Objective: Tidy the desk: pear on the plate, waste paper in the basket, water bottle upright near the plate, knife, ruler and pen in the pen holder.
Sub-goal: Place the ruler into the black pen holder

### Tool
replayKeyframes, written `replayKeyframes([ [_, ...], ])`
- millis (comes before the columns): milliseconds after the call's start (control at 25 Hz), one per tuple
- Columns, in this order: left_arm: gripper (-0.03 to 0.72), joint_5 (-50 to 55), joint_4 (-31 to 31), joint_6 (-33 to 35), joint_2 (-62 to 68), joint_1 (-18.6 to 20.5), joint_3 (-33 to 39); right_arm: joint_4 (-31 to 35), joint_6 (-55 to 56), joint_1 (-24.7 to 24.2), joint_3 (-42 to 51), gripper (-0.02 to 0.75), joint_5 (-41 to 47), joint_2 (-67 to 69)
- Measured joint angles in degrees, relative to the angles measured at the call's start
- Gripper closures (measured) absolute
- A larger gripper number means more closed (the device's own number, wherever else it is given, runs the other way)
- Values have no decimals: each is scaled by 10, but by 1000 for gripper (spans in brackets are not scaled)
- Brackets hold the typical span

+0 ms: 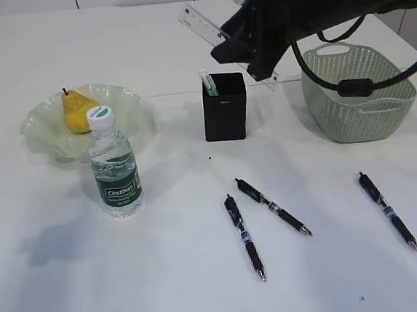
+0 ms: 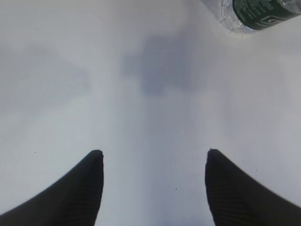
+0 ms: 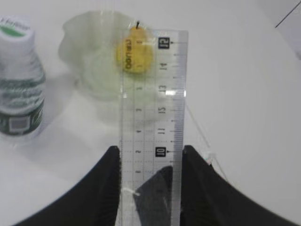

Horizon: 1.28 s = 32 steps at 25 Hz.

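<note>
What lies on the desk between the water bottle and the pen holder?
Nothing: the exterior view shows bare desk between the water bottle and the pen holder.

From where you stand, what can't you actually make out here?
- Inside of the pen holder: exterior view, its black walls hide all but one green-and-white top.
- Inside of the basket: its wall and the arm block it.
- Right claw in the exterior view: the dark arm hides its grip on the ruler.
- Water bottle: left wrist view, cut off by the top edge.
</note>
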Motion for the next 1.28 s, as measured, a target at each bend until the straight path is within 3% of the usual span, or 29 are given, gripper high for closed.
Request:
replayKeyframes([
  [200, 213, 5, 0, 0, 0, 0, 0, 255, -168, 0, 0, 453, -31, 44],
  [320, 216, 6, 0, 0, 0, 0, 0, 330, -220, -1, -5, 453, -40, 70],
  [1280, 221, 6, 0, 0, 0, 0, 0, 351, -205, -32, -198, 453, 19, 258],
])
